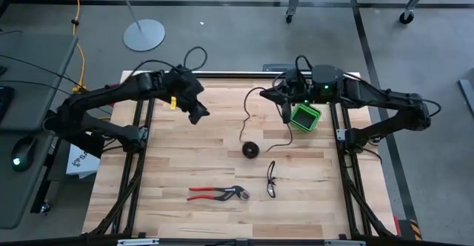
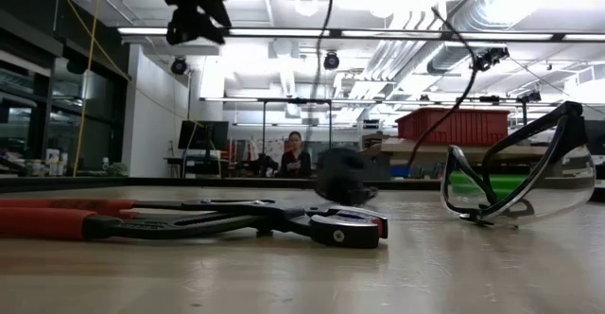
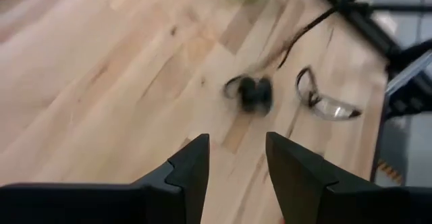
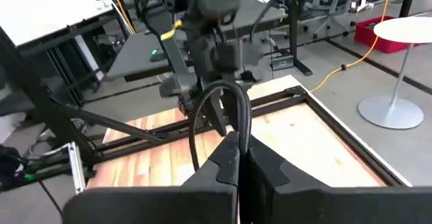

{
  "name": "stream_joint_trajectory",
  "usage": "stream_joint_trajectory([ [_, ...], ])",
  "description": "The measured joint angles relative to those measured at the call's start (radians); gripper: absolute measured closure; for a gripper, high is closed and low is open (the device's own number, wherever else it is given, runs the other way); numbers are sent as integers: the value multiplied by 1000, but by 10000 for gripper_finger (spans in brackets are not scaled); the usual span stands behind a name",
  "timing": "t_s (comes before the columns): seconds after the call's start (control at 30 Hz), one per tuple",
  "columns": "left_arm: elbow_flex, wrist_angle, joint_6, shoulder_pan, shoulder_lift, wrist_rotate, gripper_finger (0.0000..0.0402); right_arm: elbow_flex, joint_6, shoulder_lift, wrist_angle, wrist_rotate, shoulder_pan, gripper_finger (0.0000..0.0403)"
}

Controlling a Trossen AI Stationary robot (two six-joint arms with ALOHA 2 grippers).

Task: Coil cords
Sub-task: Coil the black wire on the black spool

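The thin black flexible cord (image 1: 252, 120) trails from the high view's upper centre down to its round black end (image 1: 250, 150) mid-table. The right gripper (image 4: 241, 158), fingers clamped on a loop of cord, holds it aloft at upper right. The left gripper (image 1: 198, 115), fingers spread and empty, hovers upper left. Best approach: the left descends onto slack cord near the round end, keeping loops untwisted.

In your low view the pliers (image 2: 189, 221) run off the left edge, and the glasses (image 2: 529, 177) off the right. The cord's (image 3: 297, 38) plug (image 3: 251, 93) is blurred in the left wrist view. The right pincer (image 4: 241, 158) actually grips the cord.
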Motion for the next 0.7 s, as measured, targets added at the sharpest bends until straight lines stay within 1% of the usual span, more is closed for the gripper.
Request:
stream_joint_trajectory([
  [0.13,-69,55,6,-41,33,5,261,118,-48,-2,-159,61,0,403],
  [0.27,-175,204,-70,-89,58,17,261,251,-98,-2,-244,119,0,403],
  [0.4,-282,406,-177,-127,84,25,261,356,-123,-1,-256,165,0,403],
  [0.5,-346,568,-259,-146,118,26,261,423,-124,5,-249,171,0,403],
  [0.6,-367,695,-302,-157,173,36,261,480,-131,23,-247,171,0,403],
  [0.7,-362,797,-305,-164,242,48,261,514,-130,51,-249,161,0,403],
])
